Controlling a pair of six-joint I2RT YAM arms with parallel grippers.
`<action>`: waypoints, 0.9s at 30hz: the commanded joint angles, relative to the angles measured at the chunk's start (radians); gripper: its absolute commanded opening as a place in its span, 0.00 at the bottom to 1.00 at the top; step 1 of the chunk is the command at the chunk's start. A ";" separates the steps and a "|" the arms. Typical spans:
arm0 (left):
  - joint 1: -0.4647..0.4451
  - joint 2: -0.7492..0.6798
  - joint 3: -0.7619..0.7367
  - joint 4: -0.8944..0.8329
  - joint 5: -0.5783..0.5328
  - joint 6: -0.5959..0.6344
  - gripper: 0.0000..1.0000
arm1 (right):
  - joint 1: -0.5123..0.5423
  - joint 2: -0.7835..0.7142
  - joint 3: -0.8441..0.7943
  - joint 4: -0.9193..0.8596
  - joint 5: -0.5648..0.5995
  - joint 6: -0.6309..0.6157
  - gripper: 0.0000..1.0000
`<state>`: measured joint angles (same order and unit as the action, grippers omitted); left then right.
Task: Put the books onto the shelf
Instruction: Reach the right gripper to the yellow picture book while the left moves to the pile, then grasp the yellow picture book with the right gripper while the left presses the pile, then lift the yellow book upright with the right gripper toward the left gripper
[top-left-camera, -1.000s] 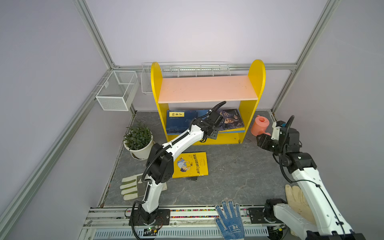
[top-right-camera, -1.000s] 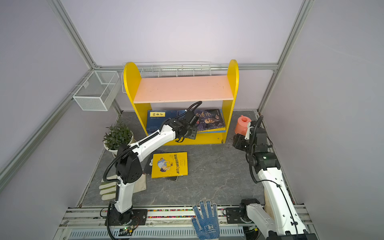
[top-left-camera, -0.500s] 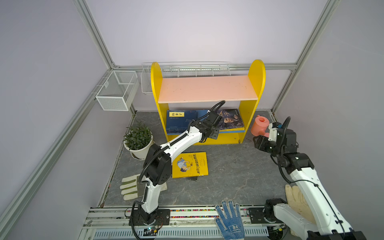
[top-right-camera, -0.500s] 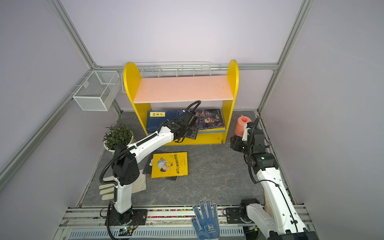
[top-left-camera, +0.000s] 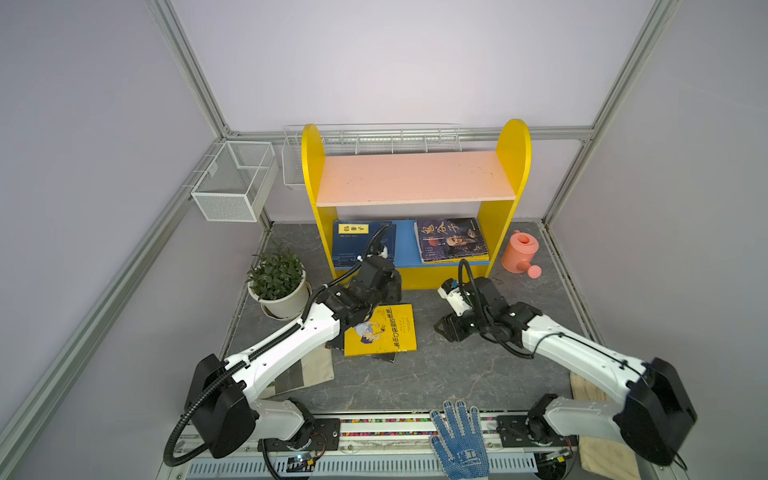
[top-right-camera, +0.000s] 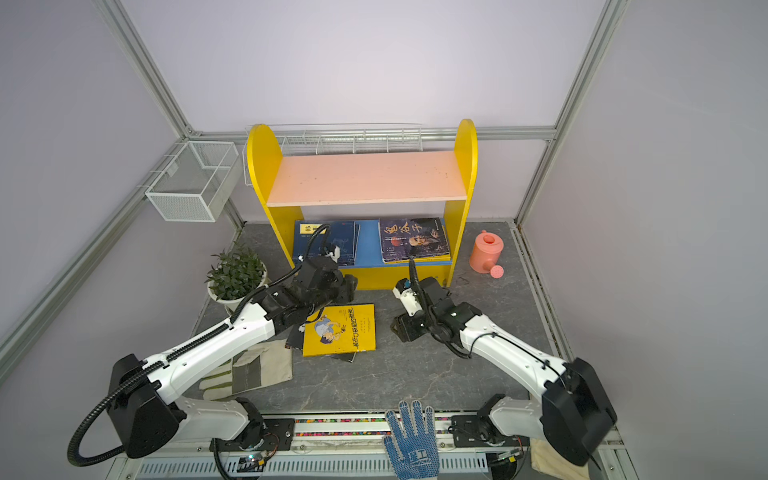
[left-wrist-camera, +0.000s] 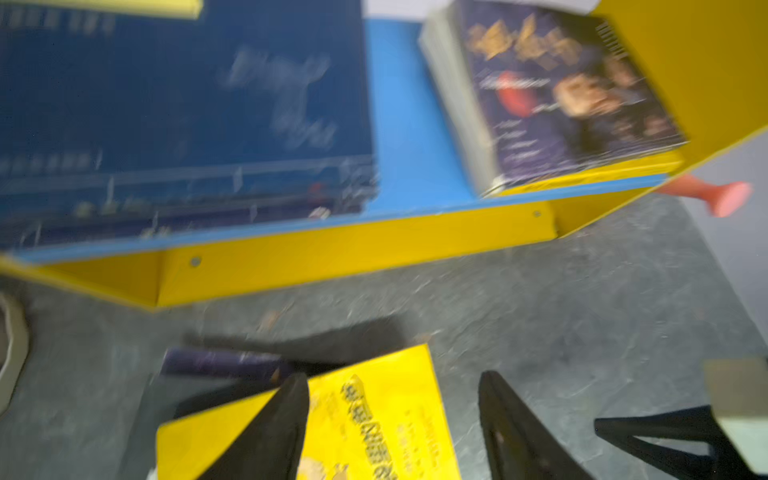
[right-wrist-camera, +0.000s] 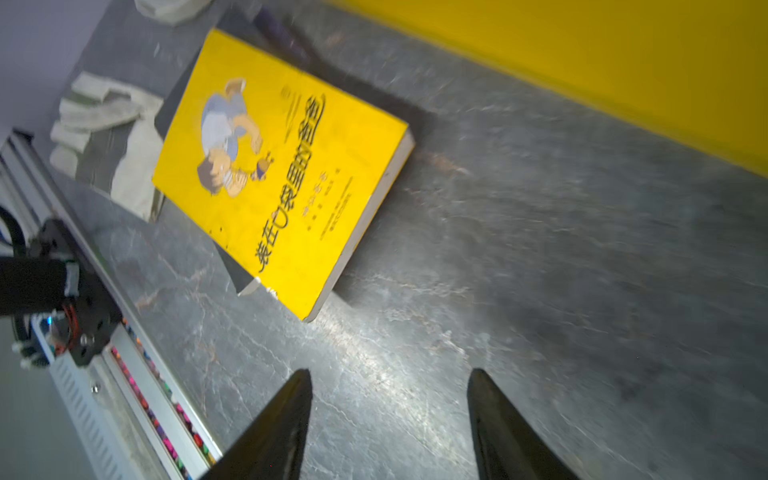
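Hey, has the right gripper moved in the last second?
Yes. The right gripper has left the pink watering can and swung toward the middle, now in front of the shelf, beside the yellow book.

We find a left stack (top-left-camera: 362, 245) and a right stack (top-left-camera: 451, 241) apart on the shelf's (top-left-camera: 415, 180) lower board. Before it, on the counter (top-left-camera: 457, 374), a loose book (top-left-camera: 384, 332) lies atop another book (top-right-camera: 296, 337). The left pincer (left-wrist-camera: 395, 378) hangs at the loose book's back edge and the right pincer (right-wrist-camera: 390, 374) is to its right. A plant (top-left-camera: 276, 274) stands left of the shelf, a can (top-left-camera: 519, 251) right
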<state>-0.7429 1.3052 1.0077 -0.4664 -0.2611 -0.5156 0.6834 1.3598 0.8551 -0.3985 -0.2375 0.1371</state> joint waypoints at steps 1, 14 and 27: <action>0.062 -0.080 -0.149 -0.085 0.007 -0.166 0.66 | 0.014 0.121 0.074 -0.004 -0.188 -0.122 0.63; 0.197 -0.191 -0.447 0.005 0.110 -0.260 0.66 | 0.014 0.511 0.273 -0.075 -0.433 -0.148 0.62; 0.201 -0.044 -0.418 0.014 0.243 -0.153 0.54 | 0.027 0.487 0.322 0.016 -0.523 -0.109 0.54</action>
<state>-0.5434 1.2186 0.5919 -0.4355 -0.1013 -0.6983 0.6960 1.9022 1.1446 -0.4366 -0.6823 0.0414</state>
